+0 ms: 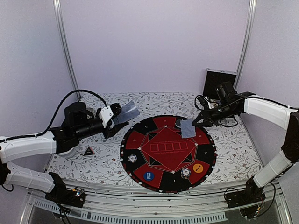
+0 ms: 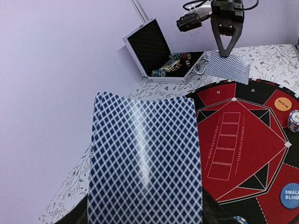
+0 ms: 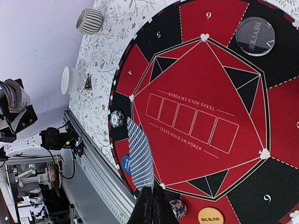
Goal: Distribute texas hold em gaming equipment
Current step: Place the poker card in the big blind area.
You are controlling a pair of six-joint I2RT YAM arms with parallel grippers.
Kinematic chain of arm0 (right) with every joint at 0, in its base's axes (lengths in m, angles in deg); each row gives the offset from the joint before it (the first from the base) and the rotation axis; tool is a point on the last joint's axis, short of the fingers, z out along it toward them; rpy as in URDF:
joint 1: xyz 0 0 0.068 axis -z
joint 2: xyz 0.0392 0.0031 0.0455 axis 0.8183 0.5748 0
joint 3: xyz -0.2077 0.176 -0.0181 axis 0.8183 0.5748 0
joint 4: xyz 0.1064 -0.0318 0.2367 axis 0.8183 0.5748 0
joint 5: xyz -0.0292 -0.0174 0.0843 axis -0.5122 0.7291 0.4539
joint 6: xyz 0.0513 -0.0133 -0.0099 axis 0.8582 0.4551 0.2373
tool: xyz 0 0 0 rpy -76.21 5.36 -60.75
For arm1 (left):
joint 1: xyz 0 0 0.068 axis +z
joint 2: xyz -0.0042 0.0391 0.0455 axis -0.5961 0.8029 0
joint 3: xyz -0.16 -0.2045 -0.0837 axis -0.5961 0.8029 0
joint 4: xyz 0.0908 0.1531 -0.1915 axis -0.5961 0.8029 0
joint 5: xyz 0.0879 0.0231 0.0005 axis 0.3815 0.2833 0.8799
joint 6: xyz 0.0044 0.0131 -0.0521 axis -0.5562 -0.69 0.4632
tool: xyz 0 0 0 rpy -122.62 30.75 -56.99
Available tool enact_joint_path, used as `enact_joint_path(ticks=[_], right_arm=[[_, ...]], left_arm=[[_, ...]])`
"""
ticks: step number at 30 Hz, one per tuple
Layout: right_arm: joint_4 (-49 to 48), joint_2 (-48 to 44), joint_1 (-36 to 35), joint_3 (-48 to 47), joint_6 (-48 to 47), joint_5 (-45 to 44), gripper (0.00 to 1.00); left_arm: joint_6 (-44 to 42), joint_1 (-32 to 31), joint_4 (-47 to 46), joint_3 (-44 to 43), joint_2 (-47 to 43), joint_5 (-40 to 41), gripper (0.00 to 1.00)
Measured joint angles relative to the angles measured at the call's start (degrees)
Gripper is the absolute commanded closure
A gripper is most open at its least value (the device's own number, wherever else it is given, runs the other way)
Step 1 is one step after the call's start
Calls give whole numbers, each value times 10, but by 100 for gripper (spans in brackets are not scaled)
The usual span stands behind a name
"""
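Note:
A round red-and-black poker mat [image 1: 154,140] lies mid-table. My left gripper [image 1: 116,113] is shut on a stack of blue-checked playing cards [image 2: 145,158], held up left of the mat; the stack hides its fingers in the left wrist view. My right gripper [image 3: 153,195] is shut on a single card [image 3: 140,156] over the mat's far right edge [image 1: 188,129]. Two stacks of striped chips [image 1: 132,158] [image 1: 185,173] sit on the mat, as do a blue disc [image 1: 148,176] and an orange disc [image 1: 198,168].
An open black silver-edged case [image 2: 163,56] with chips inside stands at the back right. A clear dealer button [image 3: 254,36] lies on the mat's far side. A ribbed cup [image 3: 89,21] and a white cup [image 3: 71,80] stand left of the mat.

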Motion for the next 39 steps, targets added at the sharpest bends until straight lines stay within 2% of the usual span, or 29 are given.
enact_joint_path(ticks=[4,11,16,20,29,34,39], right_arm=[[26,0,0,11,-19,-15,98],[104,40,0,33,-65,-103,98],[155,51,0,3,-112,-163,98],[167,57,0,-30,-182,-197,98],[176,85,0,-27,-388,-206,98],[190,113,0,-19,-503,-196,98],[212,118,0,-12,-577,-173,98]], left_arm=[[0,0,0,0,0,0,43],[0,0,0,0,0,0,43],[0,0,0,0,0,0,43],[0,0,0,0,0,1,43],[0,0,0,0,0,0,43],[0,0,0,0,0,0,43],[0,0,0,0,0,0,43]])
